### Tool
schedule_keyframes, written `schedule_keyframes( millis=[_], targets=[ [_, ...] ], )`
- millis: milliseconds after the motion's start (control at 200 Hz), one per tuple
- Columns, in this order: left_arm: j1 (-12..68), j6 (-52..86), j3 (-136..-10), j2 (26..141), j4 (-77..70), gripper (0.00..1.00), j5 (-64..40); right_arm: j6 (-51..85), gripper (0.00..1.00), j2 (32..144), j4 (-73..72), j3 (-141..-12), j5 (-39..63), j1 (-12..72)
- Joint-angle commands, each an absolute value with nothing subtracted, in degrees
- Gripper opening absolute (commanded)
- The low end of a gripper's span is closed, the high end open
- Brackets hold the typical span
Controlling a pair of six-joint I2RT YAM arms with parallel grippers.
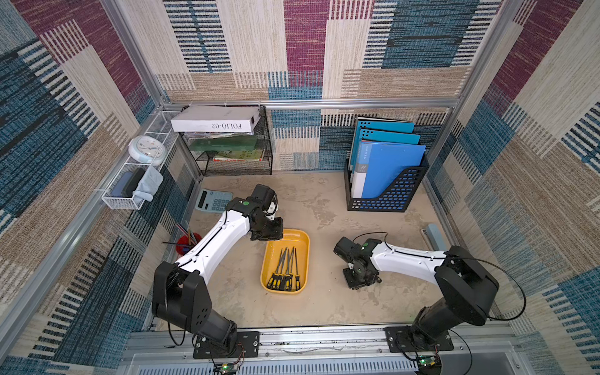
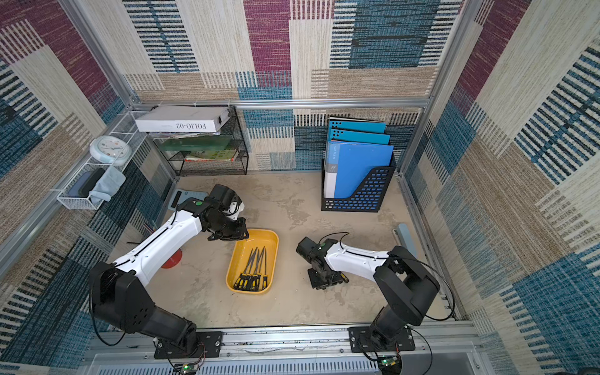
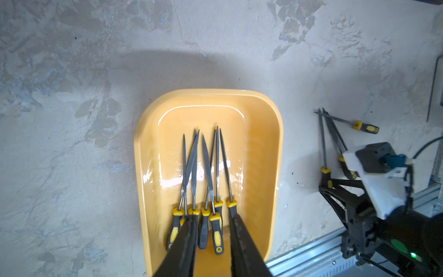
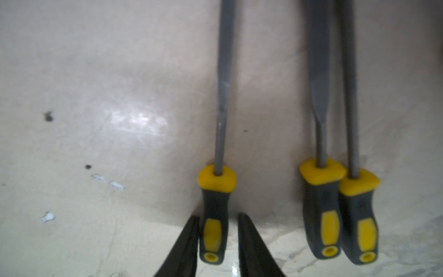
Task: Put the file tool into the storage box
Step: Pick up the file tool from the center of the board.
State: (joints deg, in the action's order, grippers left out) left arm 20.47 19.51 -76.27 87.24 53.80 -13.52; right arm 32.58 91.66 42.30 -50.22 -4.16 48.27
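Yellow-black handle of file tool (image 4: 217,187) sits between fingers (image 4: 189,239) of my right tool (image 4: 218,215), jaws apart, gap showing on one side. File flat on bench (image 4: 96,144), long axis in line with fingers, tip pointing away. Two neighbour files (image 4: 321,208) parallel alongside. Off to side, storage box (image 3: 275,144), other files (image 3: 211,172) inside; my left tool (image 3: 212,213) parted above it.

Mock office desk inside lab robot cell: folders (image 1: 386,162) in holder (image 1: 396,198), mesh rack (image 1: 264,143) of books (image 1: 238,155), calculator (image 1: 212,201), clock (image 1: 146,150); aluminium frame (image 1: 308,104), carpet-patterned walls (image 1: 305,39), robot arms (image 1: 406,259) bolted to base rail (image 1: 324,341).
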Motion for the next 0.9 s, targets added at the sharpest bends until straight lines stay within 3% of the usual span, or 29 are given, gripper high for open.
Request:
schedule_keyframes(
  millis=[0, 235, 506, 897],
  targets=[
    [20.39, 20.69, -77.08, 85.75, 55.57, 0.30, -15.11, 31.81, 0.28, 93.01, 39.64, -51.12, -3.61, 50.01],
    [20.35, 23.53, -76.86, 83.24, 55.48, 0.32, -20.15, 33.89, 0.14, 91.22, 40.39, -53.41, -2.69, 53.46],
    [20.98, 37.56, -67.47, 79.40, 41.72, 0.51, -35.75, 38.84, 0.12, 77.79, 35.85, -52.78, 5.18, 55.02],
    [27.02, 47.92, -62.23, 79.73, 31.21, 0.61, -33.74, 43.95, 0.12, 77.82, 30.22, -55.32, 9.16, 58.99]
  ],
)
